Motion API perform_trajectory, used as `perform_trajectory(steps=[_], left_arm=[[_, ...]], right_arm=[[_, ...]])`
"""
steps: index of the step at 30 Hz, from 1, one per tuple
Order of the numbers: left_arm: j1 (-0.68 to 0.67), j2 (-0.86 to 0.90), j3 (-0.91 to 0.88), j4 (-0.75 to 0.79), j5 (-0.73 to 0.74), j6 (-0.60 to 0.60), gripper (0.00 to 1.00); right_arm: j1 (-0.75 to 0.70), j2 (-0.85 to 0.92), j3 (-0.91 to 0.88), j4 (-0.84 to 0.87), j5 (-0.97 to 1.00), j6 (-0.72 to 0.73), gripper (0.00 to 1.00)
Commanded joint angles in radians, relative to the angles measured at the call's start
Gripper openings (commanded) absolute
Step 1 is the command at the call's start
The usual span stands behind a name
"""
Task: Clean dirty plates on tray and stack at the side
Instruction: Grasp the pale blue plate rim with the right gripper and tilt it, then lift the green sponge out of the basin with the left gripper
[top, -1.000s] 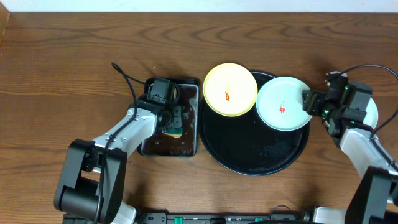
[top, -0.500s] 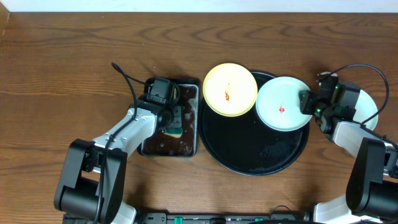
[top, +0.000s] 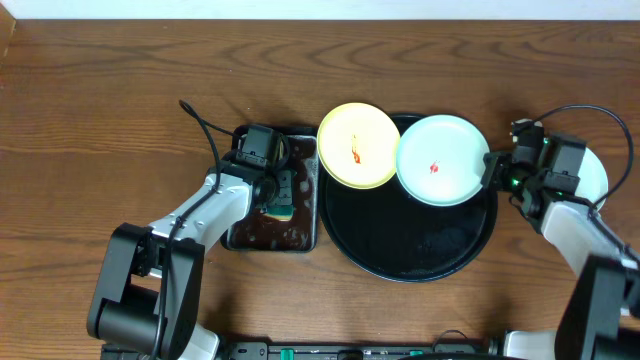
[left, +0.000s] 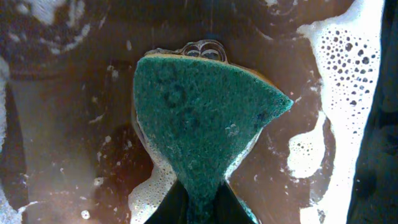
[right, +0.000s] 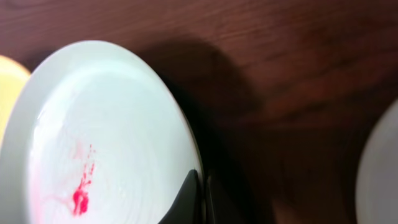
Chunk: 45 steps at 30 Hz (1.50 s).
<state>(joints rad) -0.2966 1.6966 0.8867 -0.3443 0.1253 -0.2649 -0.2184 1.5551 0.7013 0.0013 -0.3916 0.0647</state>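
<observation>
My right pincer (top: 489, 172) grips the right rim of a pale blue-white plate (top: 437, 160), perhaps lifted, over the upper right of the black tray (top: 420, 255). The yellow plate (top: 357, 146) sits by its left rim. My left pincer (left: 200, 208) pinches the green sponge (left: 199, 124).

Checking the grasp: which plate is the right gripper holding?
The pale blue-white round plate over the glossy black tray: the right gripper pinches its rim. The pale yellow plate touches no gripper.
</observation>
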Motion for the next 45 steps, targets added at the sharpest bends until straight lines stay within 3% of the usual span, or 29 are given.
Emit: perform_trajectory(steps=[1, 10, 21, 31, 37, 45], left_arm=[[0.000, 0.030, -0.014, -0.012, -0.024, -0.002, 0.08], [0.001, -0.032, -0.010, -0.033, -0.025, -0.002, 0.07], [0.010, -0.270, -0.010, -0.081, -0.003, -0.050, 0.07], [0.167, -0.320, -0.010, -0.054, 0.285, -0.041, 0.07], [0.281, -0.320, -0.010, 0.008, 0.605, 0.087, 0.07], [0.342, -0.320, -0.010, 0.024, 0.821, 0.225, 0.07]], right_arm=[[0.008, -0.087, 0.011, -0.082, -0.025, 0.009, 0.01], [0.031, -0.114, 0.006, -0.408, 0.034, 0.009, 0.01], [0.040, -0.048, 0.002, -0.453, 0.020, 0.010, 0.01], [0.089, -0.036, -0.002, -0.468, 0.021, 0.009, 0.01], [0.095, -0.036, -0.002, -0.460, 0.022, 0.009, 0.01], [0.095, -0.036, -0.002, -0.459, 0.021, 0.009, 0.01]])
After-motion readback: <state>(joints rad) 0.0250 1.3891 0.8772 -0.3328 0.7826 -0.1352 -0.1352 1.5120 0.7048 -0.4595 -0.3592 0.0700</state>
